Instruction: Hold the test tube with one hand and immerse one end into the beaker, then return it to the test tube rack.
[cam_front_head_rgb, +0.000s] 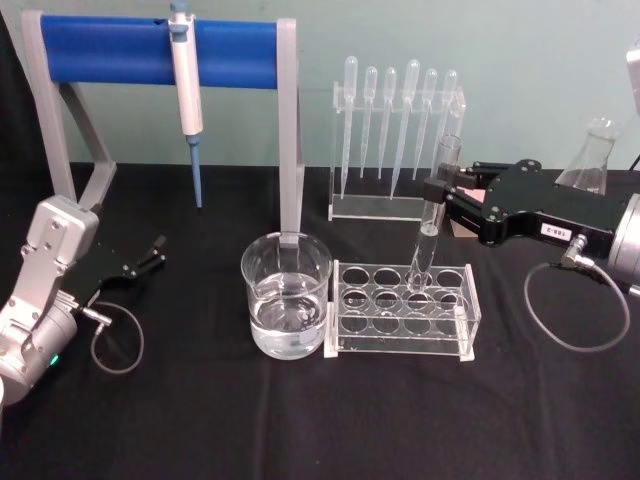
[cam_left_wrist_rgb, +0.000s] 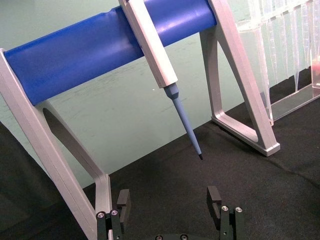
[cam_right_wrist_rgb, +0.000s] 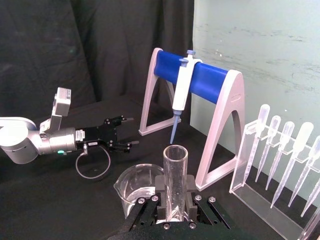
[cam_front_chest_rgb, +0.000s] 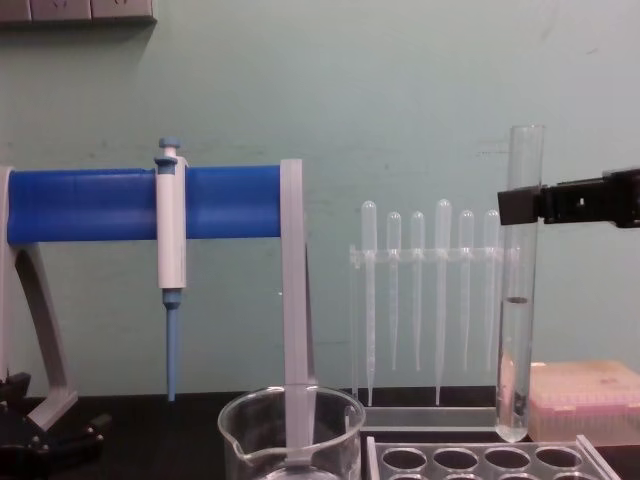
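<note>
We find a laboratory bench. Over a black-draped table (cam_front_head_rgb: 300, 430) we record a pipettor (cam_front_head_rgb: 186, 80) hung on a blue-barred stand (cam_front_head_rgb: 110, 50), plastic pipettes (cam_front_head_rgb: 395, 120) in a clear holder (cam_front_head_rgb: 380, 210), a beaker (cam_front_head_rgb: 262, 290) holding clear liquid, a clear test tube rack (cam_front_head_rgb: 400, 345), a test tube (cam_front_head_rgb: 428, 235) and a conical flask (cam_front_head_rgb: 592, 160). A plain pale green wall (cam_front_head_rgb: 520, 50) stands behind.

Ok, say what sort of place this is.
Likely a chemistry lab: a wide clear glass beaker, a clear rack with round holes, a white-and-blue pipettor. The black right gripper holds a clear glass test tube; the left gripper rests aside.
</note>
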